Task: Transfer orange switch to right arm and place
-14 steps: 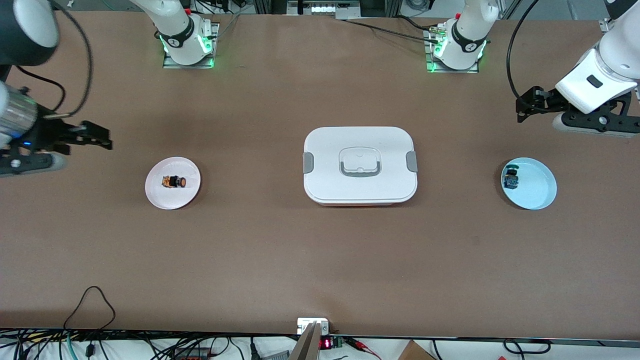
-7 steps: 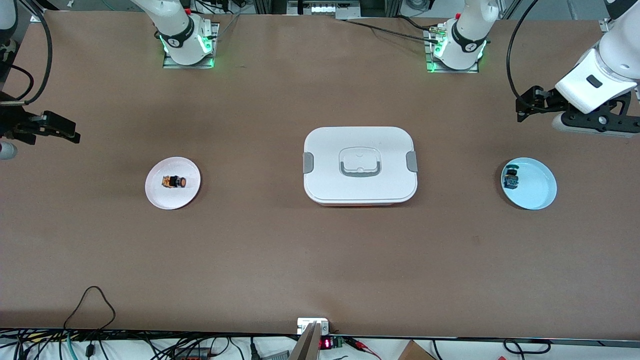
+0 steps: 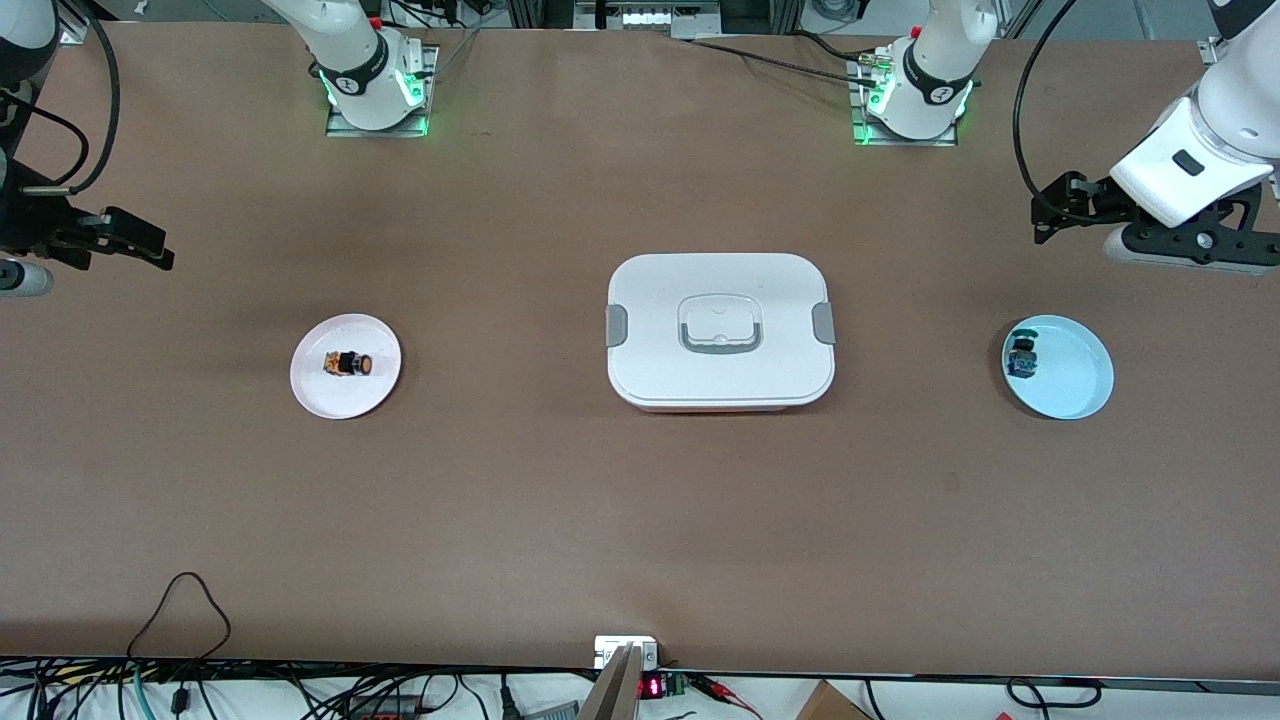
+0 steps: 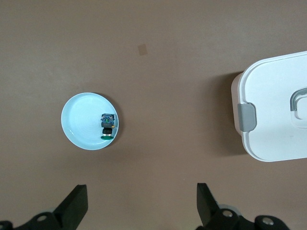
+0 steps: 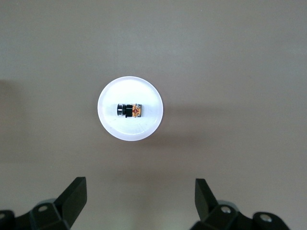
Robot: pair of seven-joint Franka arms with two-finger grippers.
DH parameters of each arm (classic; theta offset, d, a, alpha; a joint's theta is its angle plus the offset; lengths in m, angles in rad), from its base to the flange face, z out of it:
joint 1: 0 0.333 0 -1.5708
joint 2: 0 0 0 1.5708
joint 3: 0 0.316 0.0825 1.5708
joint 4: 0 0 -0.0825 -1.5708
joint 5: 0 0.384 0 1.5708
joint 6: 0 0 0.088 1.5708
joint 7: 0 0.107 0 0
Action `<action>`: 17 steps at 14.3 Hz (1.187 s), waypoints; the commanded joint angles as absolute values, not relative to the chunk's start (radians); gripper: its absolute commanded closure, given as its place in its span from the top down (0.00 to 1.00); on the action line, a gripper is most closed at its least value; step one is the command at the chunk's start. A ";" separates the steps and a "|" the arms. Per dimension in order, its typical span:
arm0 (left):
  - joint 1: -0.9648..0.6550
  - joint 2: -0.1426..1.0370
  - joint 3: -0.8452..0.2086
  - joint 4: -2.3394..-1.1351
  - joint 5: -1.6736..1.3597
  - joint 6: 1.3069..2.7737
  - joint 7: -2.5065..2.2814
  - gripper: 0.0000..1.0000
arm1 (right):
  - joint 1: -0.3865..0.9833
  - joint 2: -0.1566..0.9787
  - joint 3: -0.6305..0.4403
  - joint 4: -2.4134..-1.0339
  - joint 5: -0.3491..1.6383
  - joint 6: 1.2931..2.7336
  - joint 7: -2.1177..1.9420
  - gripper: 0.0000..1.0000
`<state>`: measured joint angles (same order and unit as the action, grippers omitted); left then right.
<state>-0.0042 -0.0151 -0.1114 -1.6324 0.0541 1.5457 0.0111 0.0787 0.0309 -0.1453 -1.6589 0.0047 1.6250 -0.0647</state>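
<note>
On its white plate [image 3: 345, 395], orange switch [image 3: 349, 364] lies unlabelled.

Front high (facing robots) — wrists downward.

- surface [image 3: 500, 500]: matt brown, smooth
- box [image 3: 720, 385]: smooth white plastic, grey plastic clips
- white plate [image 3: 320, 395]: smooth, faint sheen
- blue plate [image 3: 1075, 385]: smooth, glossy
- orange switch [image 3: 348, 364]: black plastic, orange cap
- left tool [image 4: 141, 211], right tool [image 5: 139, 201]: matt black

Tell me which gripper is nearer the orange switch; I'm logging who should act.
Right. The right gripper hangs open near the orange switch on its white plate; the left gripper waits open at the left arm's end.
</note>
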 commanded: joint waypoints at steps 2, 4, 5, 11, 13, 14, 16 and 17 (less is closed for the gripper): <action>0.003 0.002 -0.120 -1.595 0.061 1.520 0.028 1.00 | 0.072 0.003 -0.135 -1.654 -0.006 1.621 -0.060 1.00; 0.003 0.003 -0.120 -1.595 0.061 1.520 0.028 1.00 | 0.075 0.003 -0.132 -1.643 -0.006 1.615 -0.063 1.00; 0.003 0.003 -0.120 -1.595 0.061 1.520 0.028 1.00 | 0.074 0.005 -0.130 -1.637 -0.002 1.602 -0.064 1.00; 0.003 0.003 -0.118 -1.595 0.061 1.520 0.029 1.00 | 0.077 0.012 -0.127 -1.597 0.008 1.580 -0.063 1.00; 0.003 0.003 -0.120 -1.595 0.061 1.520 0.029 1.00 | 0.092 0.014 -0.127 -1.595 0.006 1.580 -0.060 1.00; 0.003 0.003 -0.120 -1.595 0.061 1.520 0.029 1.00 | 0.104 0.012 -0.127 -1.597 0.006 1.578 -0.060 1.00; 0.003 0.003 -0.118 -1.595 0.061 1.520 0.028 1.00 | 0.117 0.012 -0.127 -1.595 0.006 1.562 -0.060 1.00; 0.003 0.003 -0.118 -1.595 0.061 1.520 0.029 1.00 | 0.124 0.012 -0.127 -1.594 0.006 1.556 -0.057 1.00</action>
